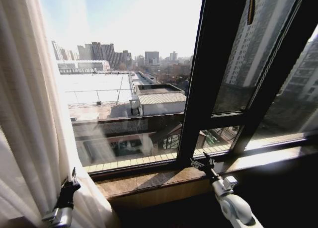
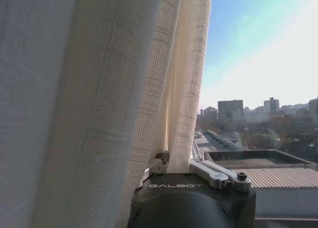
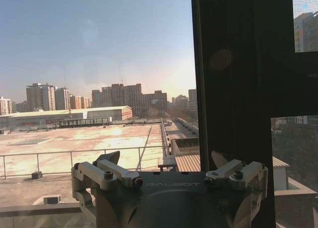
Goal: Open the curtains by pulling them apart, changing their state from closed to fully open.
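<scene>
Curtains: the curtains [image 1: 30,114] hang bunched along the left edge of the head view, from the top down to the lower left corner (cream, sheer, with many upright pleats). The window glass to their right is uncovered across the rest of the frame.

Curtains, close up: in the left wrist view the curtains [image 2: 99,89] take up the left and middle of the picture, and their woven mesh is plain to see; sky and city blocks show past their right edge.

Left gripper: the left gripper [image 1: 71,182] sits at the lower left of the head view, pressed into the lower folds of the fabric. In the left wrist view its jaws [image 2: 174,167] are closed together on a fold of the curtains, which rises straight up out of them.

Right gripper: the right gripper [image 1: 202,163] is at the lower middle of the head view, over the windowsill [image 1: 149,181], just beside the foot of the dark window frame [image 1: 208,74]. It touches no fabric. In the right wrist view its jaws [image 3: 169,164] stand wide apart with nothing between them (only rooftops and the frame bar beyond).

Outside: flat roofs, tall blocks and a bright sky fill the open glass.
</scene>
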Tool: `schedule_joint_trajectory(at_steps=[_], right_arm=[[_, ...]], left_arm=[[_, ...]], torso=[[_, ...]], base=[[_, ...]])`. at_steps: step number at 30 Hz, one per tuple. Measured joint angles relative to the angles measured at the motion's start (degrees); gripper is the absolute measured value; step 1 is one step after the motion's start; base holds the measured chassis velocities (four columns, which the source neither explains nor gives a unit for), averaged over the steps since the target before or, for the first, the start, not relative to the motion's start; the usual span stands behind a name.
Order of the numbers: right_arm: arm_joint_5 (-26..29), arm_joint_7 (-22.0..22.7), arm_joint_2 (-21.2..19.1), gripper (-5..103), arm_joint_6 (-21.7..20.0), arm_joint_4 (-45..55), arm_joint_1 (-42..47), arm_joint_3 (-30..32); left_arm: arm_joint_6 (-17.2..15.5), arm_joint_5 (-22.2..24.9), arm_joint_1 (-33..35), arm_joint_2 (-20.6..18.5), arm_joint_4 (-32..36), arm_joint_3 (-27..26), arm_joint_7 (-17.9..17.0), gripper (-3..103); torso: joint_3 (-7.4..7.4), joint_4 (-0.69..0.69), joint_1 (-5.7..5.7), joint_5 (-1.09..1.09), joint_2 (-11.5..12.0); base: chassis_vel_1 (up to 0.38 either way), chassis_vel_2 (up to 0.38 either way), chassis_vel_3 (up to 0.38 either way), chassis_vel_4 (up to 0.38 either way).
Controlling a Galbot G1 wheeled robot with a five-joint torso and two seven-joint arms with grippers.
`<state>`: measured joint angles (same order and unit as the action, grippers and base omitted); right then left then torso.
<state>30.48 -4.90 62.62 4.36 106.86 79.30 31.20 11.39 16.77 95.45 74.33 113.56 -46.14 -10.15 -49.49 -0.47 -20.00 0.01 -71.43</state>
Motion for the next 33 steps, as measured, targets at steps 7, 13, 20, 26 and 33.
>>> schedule_joint_trajectory(at_steps=[7,13,20,26,33], right_arm=[[0.00,-0.01,0.00,100,0.00,0.01,0.00,0.00],[0.00,0.01,-0.02,100,0.00,-0.01,0.00,0.03],[0.00,0.01,-0.01,100,0.00,0.00,0.00,0.03],[0.00,0.00,-0.01,100,0.00,0.00,0.00,0.02],[0.00,0.01,-0.01,100,0.00,-0.01,0.00,0.02]], left_arm=[[0.77,0.28,0.42,-0.23,-0.57,-0.82,-0.04,0],[1.06,0.35,0.37,-0.23,-1.09,-0.86,0.02,0],[1.37,0.33,-0.26,-0.42,-1.74,-0.82,0.11,0],[1.40,0.31,-0.77,-0.61,-2.41,-0.82,0.13,0],[1.47,0.86,-1.32,-1.04,-3.38,-1.39,0.20,0]], torso=[[0.00,0.02,0.00,-0.04,0.00],[-0.01,0.00,-0.02,0.02,0.02],[-0.01,0.00,-0.01,-0.04,0.01],[0.00,0.00,0.00,-0.01,0.01],[0.00,-0.01,-0.01,0.02,0.01]], base=[[0.100,0.088,-0.091,-0.106],[-0.045,-0.028,0.040,0.018],[-0.021,-0.002,0.008,0.006],[0.072,0.046,-0.058,-0.047],[0.109,0.107,-0.113,-0.136]])
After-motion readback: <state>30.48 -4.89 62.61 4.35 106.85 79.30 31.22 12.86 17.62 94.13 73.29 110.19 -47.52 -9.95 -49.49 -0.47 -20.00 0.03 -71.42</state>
